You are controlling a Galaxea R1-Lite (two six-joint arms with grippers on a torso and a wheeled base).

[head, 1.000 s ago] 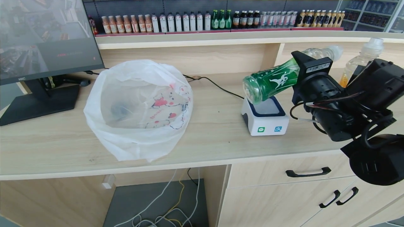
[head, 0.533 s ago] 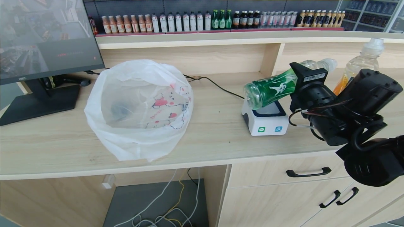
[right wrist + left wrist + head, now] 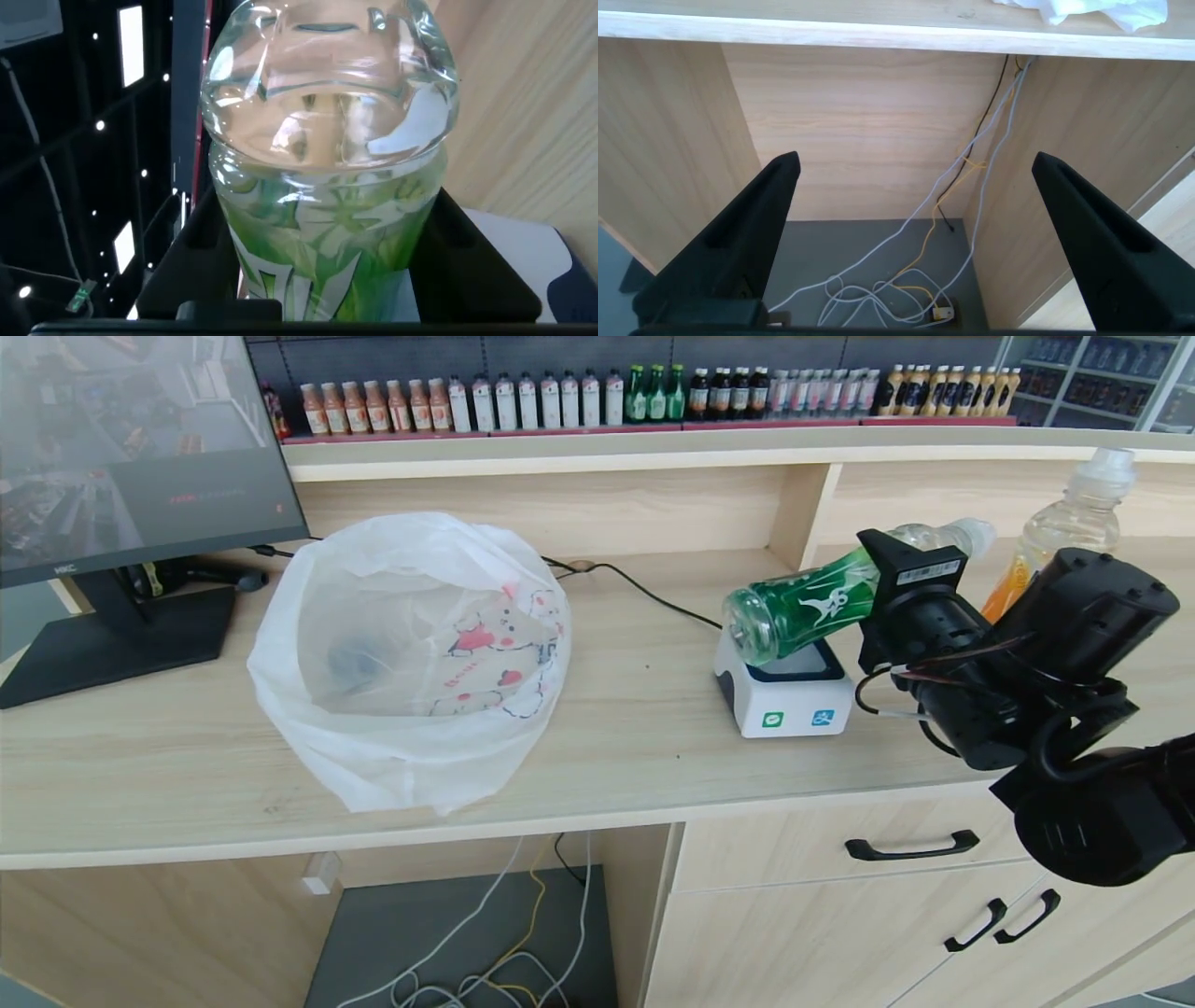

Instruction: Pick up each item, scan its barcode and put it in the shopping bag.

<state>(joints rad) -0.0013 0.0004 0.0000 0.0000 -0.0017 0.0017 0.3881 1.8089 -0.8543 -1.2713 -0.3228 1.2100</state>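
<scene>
A clear bottle with a green label (image 3: 803, 605) lies almost level in my right gripper (image 3: 887, 590), which is shut on its upper half. The bottle's base hangs just above the dark window of the white barcode scanner (image 3: 786, 698) on the wooden counter. In the right wrist view the bottle (image 3: 327, 187) sits between the black fingers (image 3: 207, 245), with the scanner (image 3: 528, 250) below. The white plastic shopping bag (image 3: 411, 658) stands open to the left of the scanner. My left gripper (image 3: 915, 233) hangs open below the counter's edge, holding nothing.
A bottle of orange drink (image 3: 1064, 537) stands behind my right arm. A monitor (image 3: 131, 457) on its stand occupies the counter's far left. The scanner's cable (image 3: 644, 593) runs along the back. Drawers (image 3: 910, 847) sit under the counter, and loose cables (image 3: 906, 280) lie on the floor.
My right gripper has lowered the green bottle a little, bringing its base closer to the scanner's window. The bag and scanner have not moved.
</scene>
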